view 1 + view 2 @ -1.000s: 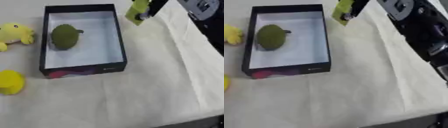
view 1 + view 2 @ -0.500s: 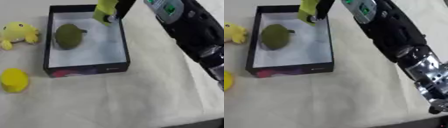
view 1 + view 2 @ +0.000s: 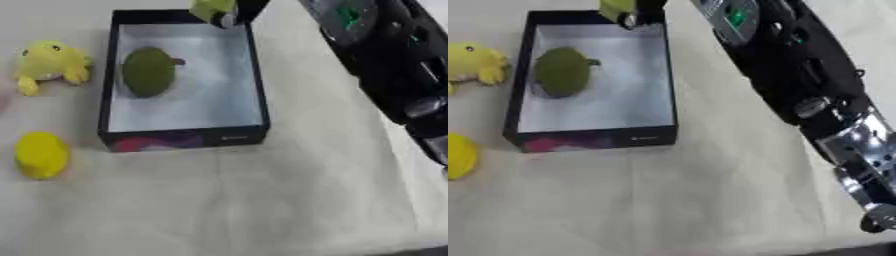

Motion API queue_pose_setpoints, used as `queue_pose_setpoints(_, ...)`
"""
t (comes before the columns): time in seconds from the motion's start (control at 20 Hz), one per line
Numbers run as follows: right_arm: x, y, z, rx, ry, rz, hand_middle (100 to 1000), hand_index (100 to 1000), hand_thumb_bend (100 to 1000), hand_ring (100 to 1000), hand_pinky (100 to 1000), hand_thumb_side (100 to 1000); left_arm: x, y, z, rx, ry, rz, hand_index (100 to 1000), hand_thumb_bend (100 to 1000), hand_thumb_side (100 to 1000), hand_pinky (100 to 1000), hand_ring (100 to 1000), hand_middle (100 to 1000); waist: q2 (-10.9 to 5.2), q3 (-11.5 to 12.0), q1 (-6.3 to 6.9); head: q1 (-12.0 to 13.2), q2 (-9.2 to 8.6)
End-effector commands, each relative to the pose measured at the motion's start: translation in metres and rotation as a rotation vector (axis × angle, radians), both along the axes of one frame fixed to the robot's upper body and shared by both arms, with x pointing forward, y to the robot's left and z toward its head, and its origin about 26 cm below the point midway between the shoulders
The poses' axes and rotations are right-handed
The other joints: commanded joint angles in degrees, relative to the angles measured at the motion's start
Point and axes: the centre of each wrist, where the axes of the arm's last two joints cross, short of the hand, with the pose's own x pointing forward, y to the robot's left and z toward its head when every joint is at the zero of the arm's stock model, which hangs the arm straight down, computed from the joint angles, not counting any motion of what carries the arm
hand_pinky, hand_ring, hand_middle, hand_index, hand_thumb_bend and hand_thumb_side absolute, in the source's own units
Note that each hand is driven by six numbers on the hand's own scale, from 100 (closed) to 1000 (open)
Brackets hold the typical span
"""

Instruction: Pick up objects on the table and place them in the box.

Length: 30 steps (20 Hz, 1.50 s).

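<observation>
One in the box, one arriving, two still out

One large black arm fills the right side of both views, reaching from the lower right to the far edge of the box [image 3: 184, 135]. The box, black-walled with a pale floor, sits on a cream cloth [image 3: 262, 200]. Inside it lies a dark green fruit-like object [image 3: 147, 71], so that item looks done. To the box's left sits a yellow plush frog [image 3: 48, 62], and nearer the camera a yellow round object [image 3: 39, 154]; both remain to be collected. Smallest, a yellow-green object [image 3: 210, 8] hangs above the far rim, carried by the right hand [image 3: 245, 7], whose fingers I cannot make out. The left hand is unseen.
</observation>
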Motion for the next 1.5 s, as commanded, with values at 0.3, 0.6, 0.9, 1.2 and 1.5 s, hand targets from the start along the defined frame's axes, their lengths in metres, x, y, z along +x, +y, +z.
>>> queue_pose_setpoints(0.3, 0.001, 0.014, 0.015, -0.068, 0.008, 0.045, 676, 756, 334, 672, 644, 100, -0.002, 0.003, 0.013, 0.022, -0.032, 0.007, 899, 807, 698, 745, 872, 873, -2.16, 0.4, 0.46, 0.1, -0.95)
queue_pose_setpoints(0.6, 0.014, 0.017, 0.012, -0.128, 0.111, 0.066, 690, 765, 336, 689, 665, 100, -0.001, 0.002, 0.012, 0.021, -0.027, 0.005, 899, 807, 698, 745, 872, 873, -2.15, 0.6, 0.42, -0.1, -1.05)
queue_pose_setpoints(0.9, 0.035, 0.008, 0.005, -0.215, 0.228, 0.046, 706, 774, 337, 708, 694, 100, -0.002, 0.003, 0.012, 0.022, -0.026, 0.006, 899, 808, 698, 744, 872, 873, -2.17, 0.7, 0.47, -0.3, -1.21)
queue_pose_setpoints(1.2, 0.048, 0.006, 0.000, -0.268, 0.316, 0.067, 732, 795, 357, 735, 724, 100, -0.001, 0.001, 0.012, 0.022, -0.027, 0.002, 899, 808, 698, 744, 872, 873, -2.01, 1.1, 0.52, -0.6, -1.11)
queue_pose_setpoints(1.5, 0.053, 0.010, -0.004, -0.295, 0.350, 0.098, 749, 812, 376, 752, 740, 100, -0.001, 0.000, 0.013, 0.022, -0.027, -0.002, 899, 808, 699, 744, 872, 873, -1.83, 1.3, 0.57, -0.7, -1.08)
